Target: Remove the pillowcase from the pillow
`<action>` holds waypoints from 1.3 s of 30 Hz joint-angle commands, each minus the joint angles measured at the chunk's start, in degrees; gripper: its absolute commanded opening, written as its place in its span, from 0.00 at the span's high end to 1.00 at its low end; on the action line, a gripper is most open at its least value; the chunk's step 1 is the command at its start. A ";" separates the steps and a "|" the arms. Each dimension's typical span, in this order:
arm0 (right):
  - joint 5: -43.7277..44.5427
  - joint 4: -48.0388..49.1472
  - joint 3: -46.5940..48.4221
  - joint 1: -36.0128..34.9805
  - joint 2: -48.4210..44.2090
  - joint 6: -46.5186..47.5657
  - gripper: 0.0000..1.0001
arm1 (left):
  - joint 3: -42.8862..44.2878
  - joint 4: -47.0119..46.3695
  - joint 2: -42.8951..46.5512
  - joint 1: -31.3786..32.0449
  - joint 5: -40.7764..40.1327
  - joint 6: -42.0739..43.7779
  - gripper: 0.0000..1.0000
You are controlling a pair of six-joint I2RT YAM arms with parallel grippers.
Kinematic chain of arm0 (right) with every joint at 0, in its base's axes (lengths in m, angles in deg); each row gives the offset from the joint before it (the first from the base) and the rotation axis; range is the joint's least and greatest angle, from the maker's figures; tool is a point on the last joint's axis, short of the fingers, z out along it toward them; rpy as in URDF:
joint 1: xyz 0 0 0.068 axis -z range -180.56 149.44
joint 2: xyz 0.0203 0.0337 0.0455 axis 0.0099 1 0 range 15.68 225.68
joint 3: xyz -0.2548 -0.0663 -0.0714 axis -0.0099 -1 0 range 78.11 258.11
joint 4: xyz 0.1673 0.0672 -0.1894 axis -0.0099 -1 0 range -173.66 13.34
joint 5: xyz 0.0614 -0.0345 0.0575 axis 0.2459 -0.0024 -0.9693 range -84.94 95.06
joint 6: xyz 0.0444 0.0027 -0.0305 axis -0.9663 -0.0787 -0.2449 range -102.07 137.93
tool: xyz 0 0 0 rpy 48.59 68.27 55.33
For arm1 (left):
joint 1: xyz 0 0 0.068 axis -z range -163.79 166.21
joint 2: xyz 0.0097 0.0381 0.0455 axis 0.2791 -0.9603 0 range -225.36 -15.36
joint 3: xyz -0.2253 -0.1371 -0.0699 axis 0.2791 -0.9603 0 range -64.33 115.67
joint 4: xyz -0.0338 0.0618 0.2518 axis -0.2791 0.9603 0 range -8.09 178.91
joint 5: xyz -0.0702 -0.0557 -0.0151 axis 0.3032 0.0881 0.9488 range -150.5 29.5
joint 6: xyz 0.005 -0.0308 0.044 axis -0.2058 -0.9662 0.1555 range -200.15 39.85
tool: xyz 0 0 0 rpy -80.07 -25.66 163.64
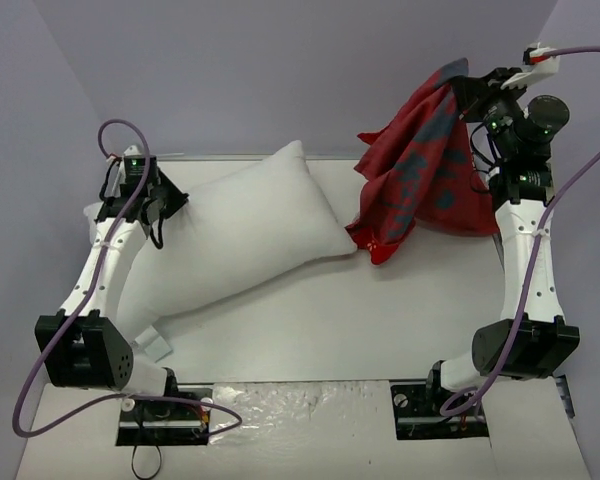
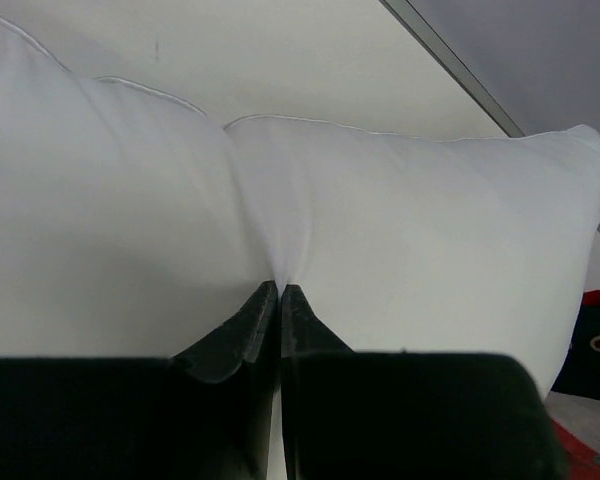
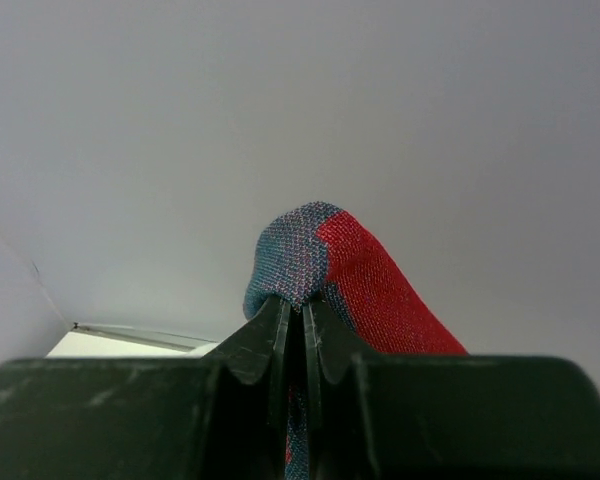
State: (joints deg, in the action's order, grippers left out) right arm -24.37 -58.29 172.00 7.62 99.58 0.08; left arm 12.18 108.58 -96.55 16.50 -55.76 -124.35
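On the white worktop the bare pillow lies toward nine o'clock, its edge pinched in the left claw, while the right claw, clamped on the pillowcase, holds it aloft at two o'clock; it seems off, so setting it down is probably next.

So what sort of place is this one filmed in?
Likely a robot test cell, not a home: white table boxed in by plain lilac walls, loose purple cables, arms bolted at its near edge.
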 commanded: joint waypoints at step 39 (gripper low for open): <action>-0.53 -24.07 -11.97 -1.42 -5.15 30.49 0.86 | -8.04 -1.71 10.96 8.14 -34.97 -42.82 0.98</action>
State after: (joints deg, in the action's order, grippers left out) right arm -21.84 -79.63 159.52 6.46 96.00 25.37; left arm 0.99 110.42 -88.02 24.33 -89.29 -170.56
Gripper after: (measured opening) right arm 0.131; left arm 0.029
